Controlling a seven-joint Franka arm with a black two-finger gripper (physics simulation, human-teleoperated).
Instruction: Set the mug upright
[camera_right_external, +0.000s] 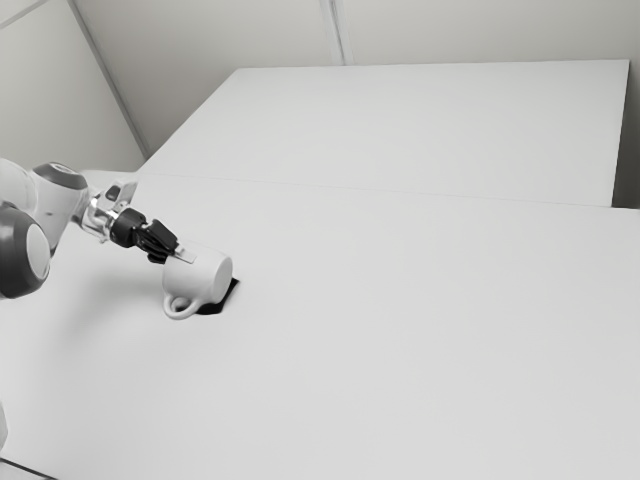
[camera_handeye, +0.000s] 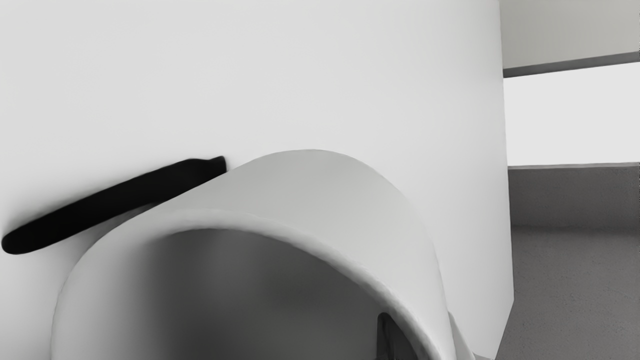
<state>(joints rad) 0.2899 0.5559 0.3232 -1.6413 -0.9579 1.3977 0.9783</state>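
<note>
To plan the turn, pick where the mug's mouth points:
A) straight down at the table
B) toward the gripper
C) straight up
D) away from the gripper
B: the wrist view looks into the open mouth of the mug, and the exterior view shows its base on the side away from the gripper.

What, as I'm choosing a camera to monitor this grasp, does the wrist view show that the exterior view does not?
Wrist view: down into the hollow of the white mug, one finger inside it, against the wall, and the other against the outside.

Exterior view: the arm reaching in from that view's left, the mug's handle and its base, which faces away from the gripper.

Both: the mug tilted rather than upright, the gripper at its rim, and a black object beside it, over the pale tabletop.
</note>
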